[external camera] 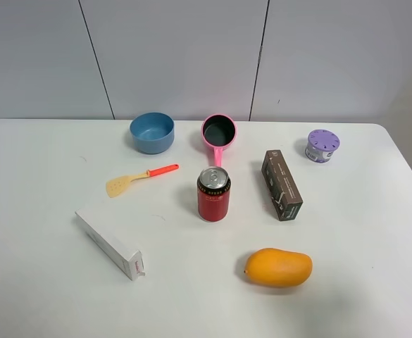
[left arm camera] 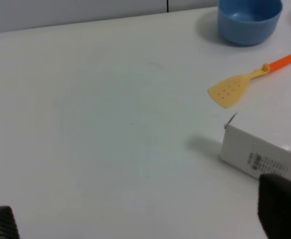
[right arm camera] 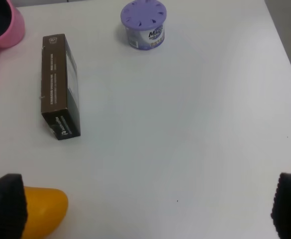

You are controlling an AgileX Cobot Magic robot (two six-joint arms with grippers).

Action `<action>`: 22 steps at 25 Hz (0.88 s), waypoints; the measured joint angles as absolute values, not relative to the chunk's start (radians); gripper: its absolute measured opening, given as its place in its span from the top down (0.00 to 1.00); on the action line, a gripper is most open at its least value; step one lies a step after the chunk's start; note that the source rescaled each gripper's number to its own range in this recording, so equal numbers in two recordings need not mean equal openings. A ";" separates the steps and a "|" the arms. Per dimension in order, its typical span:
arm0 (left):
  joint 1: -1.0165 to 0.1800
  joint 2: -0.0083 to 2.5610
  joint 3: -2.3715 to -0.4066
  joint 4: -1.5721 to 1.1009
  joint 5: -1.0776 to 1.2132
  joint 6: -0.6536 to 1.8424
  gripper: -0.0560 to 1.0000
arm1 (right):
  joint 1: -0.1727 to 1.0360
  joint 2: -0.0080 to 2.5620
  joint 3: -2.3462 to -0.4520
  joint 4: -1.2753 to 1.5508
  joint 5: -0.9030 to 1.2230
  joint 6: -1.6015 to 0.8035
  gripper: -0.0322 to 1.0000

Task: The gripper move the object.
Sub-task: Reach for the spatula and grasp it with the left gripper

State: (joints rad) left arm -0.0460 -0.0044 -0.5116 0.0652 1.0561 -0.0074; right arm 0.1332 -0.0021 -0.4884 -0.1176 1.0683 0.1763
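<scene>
The toy spatula [external camera: 139,179] lies flat on the white table [external camera: 360,282], left of the red can, with its pale yellow slotted blade to the left and its red-orange handle to the right. It also shows in the left wrist view [left arm camera: 244,82], well away from my left gripper [left arm camera: 140,221]. That gripper is open and empty, with only its black fingertips [left arm camera: 279,206] showing. My right gripper [right arm camera: 145,209] is open and empty over bare table. Neither arm shows in the exterior high view.
A blue bowl [external camera: 151,132] and a pink saucepan [external camera: 218,132] stand behind the spatula. A red can [external camera: 213,193] stands at centre, with a white box [external camera: 110,244] at front left, a brown box [external camera: 282,184], a purple tin [external camera: 322,145] and an orange mango [external camera: 278,267].
</scene>
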 joint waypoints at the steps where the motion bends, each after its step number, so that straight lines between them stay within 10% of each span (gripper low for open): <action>1: -0.046 -0.004 -0.512 0.065 1.056 -0.007 0.00 | 0.133 -0.002 -0.488 -0.118 1.068 0.176 0.00; 22: -0.046 -0.004 -0.512 0.065 1.056 -0.007 0.00 | 0.133 -0.002 -0.488 -0.118 1.068 0.176 0.00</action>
State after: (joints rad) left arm -0.0460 -0.0044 -0.5116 0.0652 1.0561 -0.0074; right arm 0.1332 -0.0021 -0.4884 -0.1176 1.0683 0.1763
